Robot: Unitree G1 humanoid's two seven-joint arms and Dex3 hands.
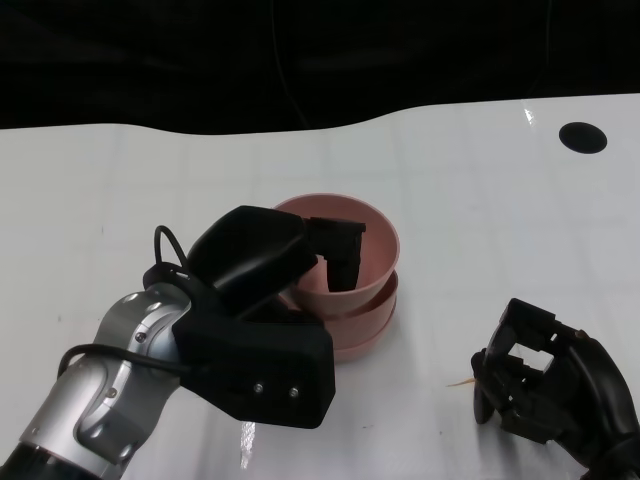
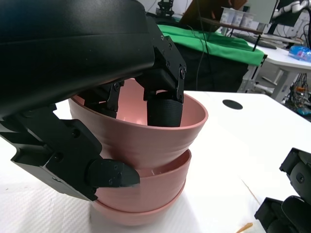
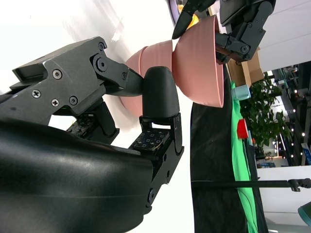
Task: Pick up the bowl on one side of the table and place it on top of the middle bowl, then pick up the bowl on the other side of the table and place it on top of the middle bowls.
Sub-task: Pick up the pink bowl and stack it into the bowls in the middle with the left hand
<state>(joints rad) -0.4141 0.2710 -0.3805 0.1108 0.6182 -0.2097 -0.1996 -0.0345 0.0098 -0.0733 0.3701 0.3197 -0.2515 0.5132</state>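
We find the left robot hand [image 1: 300,270] grasping the top pink bowl [image 1: 365,250] by its rim: fingers [image 2: 165,109] reach down inside the bowl and a thumb [image 2: 112,173] presses on its outer wall. That bowl sits nested in the stack of pink bowls [image 2: 146,194] near the middle of the white worktop [image 1: 500,190]. In the left wrist view we make out rims of two lower bowls beneath it; the hand's shell hides the near side of the stack in the head view. We cannot tell whether the top bowl rests fully on the one below. The right robot hand [image 1: 545,385] is held above the worktop, well apart from the stack, fingers curled inward around nothing, partly cut off by the head view's edge. A dark round mark [image 1: 582,137] shows at the worktop's far right.
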